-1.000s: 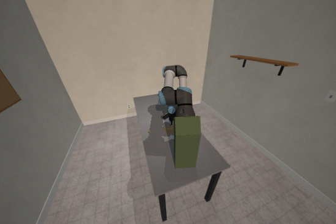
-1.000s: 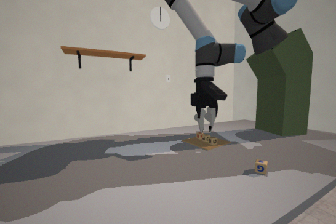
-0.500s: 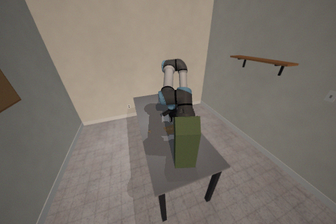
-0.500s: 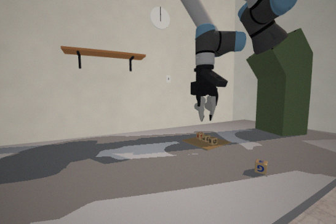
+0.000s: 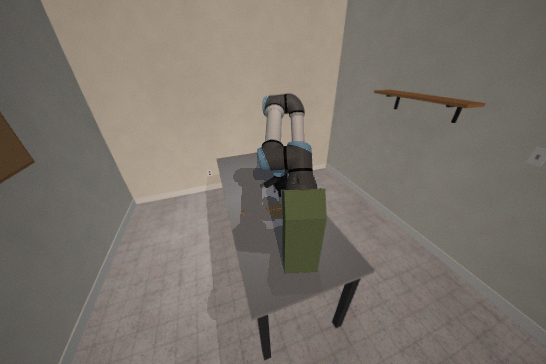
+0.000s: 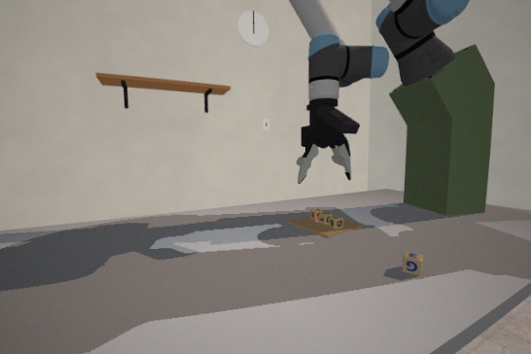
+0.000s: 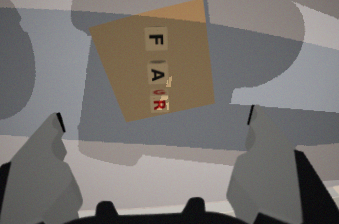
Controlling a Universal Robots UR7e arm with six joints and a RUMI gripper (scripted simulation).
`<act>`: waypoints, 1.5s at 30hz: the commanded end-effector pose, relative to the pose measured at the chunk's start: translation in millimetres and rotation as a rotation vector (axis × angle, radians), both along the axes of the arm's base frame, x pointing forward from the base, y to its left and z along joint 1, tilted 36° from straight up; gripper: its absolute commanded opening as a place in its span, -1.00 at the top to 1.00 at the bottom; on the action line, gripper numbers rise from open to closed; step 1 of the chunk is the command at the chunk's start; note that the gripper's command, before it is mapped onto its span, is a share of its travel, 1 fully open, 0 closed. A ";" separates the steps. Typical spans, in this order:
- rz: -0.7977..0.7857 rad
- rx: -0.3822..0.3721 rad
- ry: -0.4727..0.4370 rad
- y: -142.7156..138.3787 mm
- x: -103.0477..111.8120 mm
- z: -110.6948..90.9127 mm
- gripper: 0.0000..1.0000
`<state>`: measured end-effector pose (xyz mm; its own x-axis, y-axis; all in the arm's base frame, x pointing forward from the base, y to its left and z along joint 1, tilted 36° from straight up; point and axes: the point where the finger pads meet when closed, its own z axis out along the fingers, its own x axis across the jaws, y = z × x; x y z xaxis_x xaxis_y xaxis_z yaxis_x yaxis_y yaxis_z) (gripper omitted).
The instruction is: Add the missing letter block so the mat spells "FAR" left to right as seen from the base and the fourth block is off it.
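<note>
Three wooden letter blocks sit in a straight row on the tan mat [image 7: 152, 65]. In the wrist view they read F [image 7: 155, 38], A [image 7: 157, 74] and R [image 7: 159, 103] from top to bottom, each letter on top. The row also shows in the exterior view [image 6: 327, 219] on the mat [image 6: 326, 226]. A fourth block with a blue G [image 6: 412, 263] lies on the table off the mat, nearer that camera. My gripper [image 6: 324, 166] hangs well above the mat, open and empty; its fingers frame the lower wrist view [image 7: 155, 125].
A tall green box [image 6: 446, 131] stands on the table beyond the mat, close to the arm; it also shows in the top view [image 5: 304, 230]. The table edge [image 6: 493, 311] runs near the G block. A wall shelf [image 6: 162, 85] hangs far behind.
</note>
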<state>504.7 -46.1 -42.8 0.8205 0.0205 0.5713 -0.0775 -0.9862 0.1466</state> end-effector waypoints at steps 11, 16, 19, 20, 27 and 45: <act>0.000 0.000 -0.001 0.1 0.0 0.6 -1.00; 0.000 0.000 -0.001 0.2 -0.4 1.2 -1.00; 0.000 0.000 -0.001 0.5 -1.6 2.9 -1.00; 0.000 0.000 -0.001 0.7 -2.2 3.8 -1.00; 0.000 0.000 -0.001 2.9 -9.8 14.5 -1.00; 0.000 0.000 -0.001 10.7 -36.7 52.9 -1.00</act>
